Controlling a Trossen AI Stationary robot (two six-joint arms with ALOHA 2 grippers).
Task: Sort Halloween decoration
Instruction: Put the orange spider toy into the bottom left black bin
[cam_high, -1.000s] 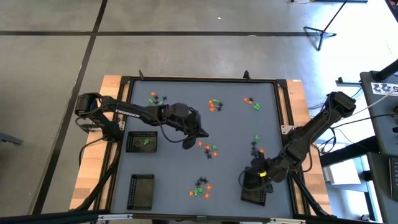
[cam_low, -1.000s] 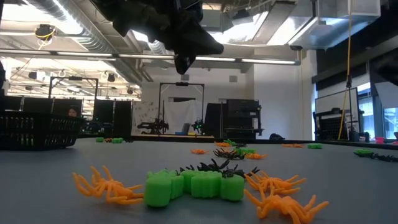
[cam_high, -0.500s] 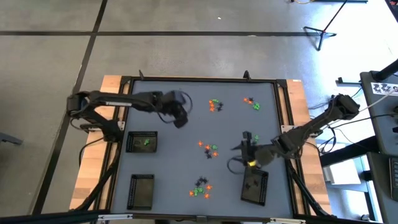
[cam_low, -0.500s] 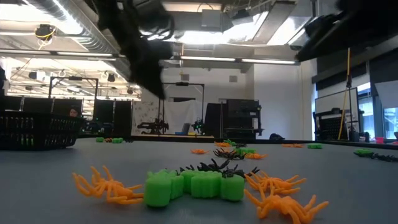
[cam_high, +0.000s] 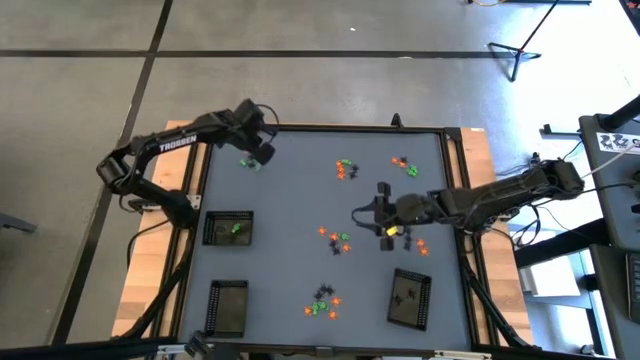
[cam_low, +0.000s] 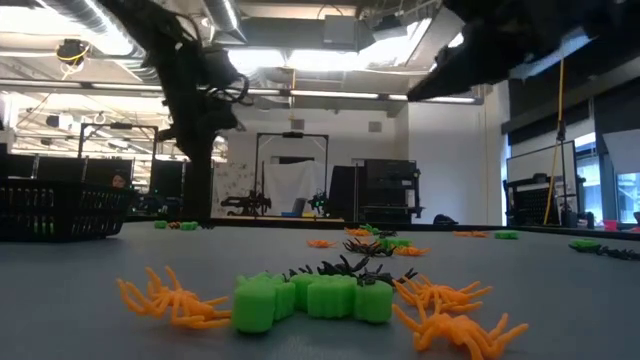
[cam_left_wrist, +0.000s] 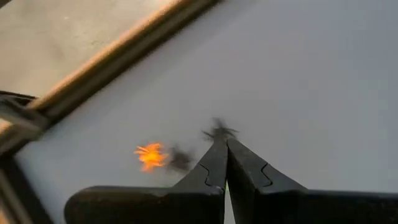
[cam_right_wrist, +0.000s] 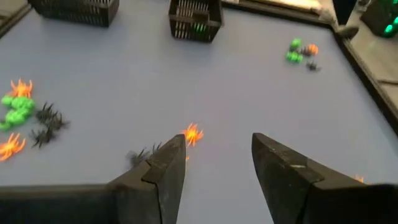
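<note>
High view: the left gripper (cam_high: 262, 152), pressed together, hangs over the far left corner of the grey surface (cam_high: 290, 270), by a few tiny plastic trinkets (cam_high: 248, 160). The right gripper (cam_high: 384, 222), spread and empty, hangs just right of the middle beside orange and green trinkets (cam_high: 337, 240).

Low view: green blocks and orange spiders (cam_low: 310, 298) lie in front.

Right wrist view: an orange spider (cam_right_wrist: 193, 134) lies between the fingers (cam_right_wrist: 166, 163).

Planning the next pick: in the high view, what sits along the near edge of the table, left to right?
Empty-looking black tray → mixed cluster of green, orange and black trinkets → black tray with dark trinkets inside.
</note>
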